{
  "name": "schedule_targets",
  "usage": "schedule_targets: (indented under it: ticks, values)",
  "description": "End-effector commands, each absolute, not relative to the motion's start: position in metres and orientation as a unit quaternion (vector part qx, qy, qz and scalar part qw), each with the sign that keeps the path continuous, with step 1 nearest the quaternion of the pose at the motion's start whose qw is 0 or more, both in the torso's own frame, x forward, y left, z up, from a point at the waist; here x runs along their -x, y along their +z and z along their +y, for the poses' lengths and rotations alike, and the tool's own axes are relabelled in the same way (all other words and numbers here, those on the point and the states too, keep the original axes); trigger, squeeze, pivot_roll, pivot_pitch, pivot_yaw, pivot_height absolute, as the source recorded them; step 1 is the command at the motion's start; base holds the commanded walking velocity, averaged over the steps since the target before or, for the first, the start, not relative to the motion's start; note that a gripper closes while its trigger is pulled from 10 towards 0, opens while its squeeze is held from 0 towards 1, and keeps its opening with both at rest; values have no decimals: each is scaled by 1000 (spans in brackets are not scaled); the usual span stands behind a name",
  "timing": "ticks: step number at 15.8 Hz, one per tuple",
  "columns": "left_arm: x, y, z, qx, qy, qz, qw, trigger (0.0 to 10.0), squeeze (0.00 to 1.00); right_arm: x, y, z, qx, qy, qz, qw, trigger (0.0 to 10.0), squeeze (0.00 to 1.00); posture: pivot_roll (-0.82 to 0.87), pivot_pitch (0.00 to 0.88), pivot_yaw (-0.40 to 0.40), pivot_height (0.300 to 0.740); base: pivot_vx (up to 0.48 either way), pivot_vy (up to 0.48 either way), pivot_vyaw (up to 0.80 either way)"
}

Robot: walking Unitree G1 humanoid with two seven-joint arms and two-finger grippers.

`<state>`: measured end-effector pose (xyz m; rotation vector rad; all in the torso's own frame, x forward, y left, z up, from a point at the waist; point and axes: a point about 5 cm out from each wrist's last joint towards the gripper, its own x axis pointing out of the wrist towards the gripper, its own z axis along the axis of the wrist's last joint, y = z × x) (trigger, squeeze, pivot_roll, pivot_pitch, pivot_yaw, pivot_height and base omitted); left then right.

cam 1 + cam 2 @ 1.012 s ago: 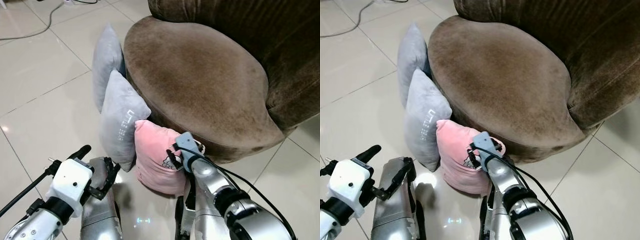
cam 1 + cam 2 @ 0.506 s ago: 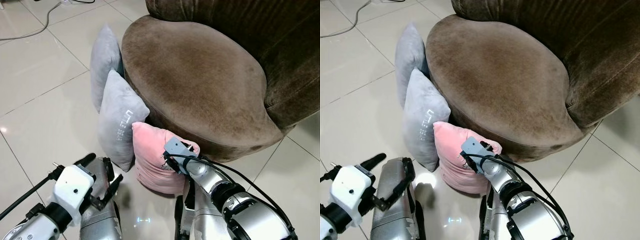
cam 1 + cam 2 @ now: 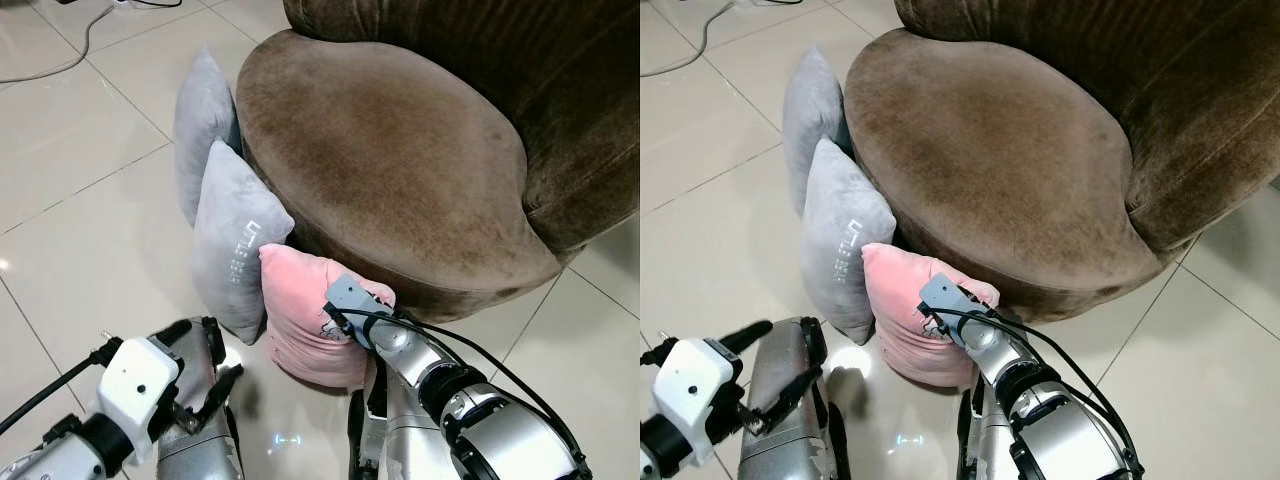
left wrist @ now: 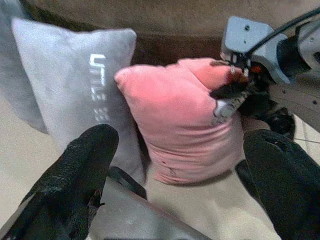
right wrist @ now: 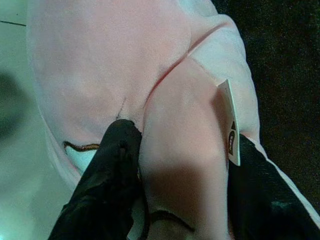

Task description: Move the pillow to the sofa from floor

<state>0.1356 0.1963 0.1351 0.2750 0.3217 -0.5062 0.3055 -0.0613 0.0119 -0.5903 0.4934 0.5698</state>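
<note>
1. I see the brown sofa, a round velvety seat with a thick backrest, taking up most of the space ahead of me on the pale tiled floor.
2. Three pillows stand on edge on the floor, propped against the sofa's base. The far grey pillow is farthest from me, and the grey pillow with white lettering sits next in line, overlapping it.
3. The pink pillow is nearest to me, still on the floor, leaning on the sofa base and touching the lettered grey one.
4. My right hand is at the pink pillow's upper corner. Through the right wrist camera I see its two black fingers on either side of a bunched fold of pink fabric, pinching it, with a small white tag just beside the fold.
5. My left hand hangs low near the floor, facing the pink pillow, its fingers spread wide and touching nothing.
6. A grey cable runs across the tiles at the far left.
</note>
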Motion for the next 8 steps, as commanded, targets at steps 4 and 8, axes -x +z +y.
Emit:
schedule_targets:
  ticks: [4, 8]
  values:
    - [-126, 132, 196, -84, -256, 196, 943, 10000, 0, -298, 2, -65, 272, 280, 265, 882, 0, 0, 131, 255, -113, 485, 0, 0, 0]
    - [-121, 125, 205, -81, -238, 247, 936, 10000, 0, -298, 2, -64, 269, 281, 265, 882, 0, 0, 130, 253, -114, 485, 0, 0, 0]
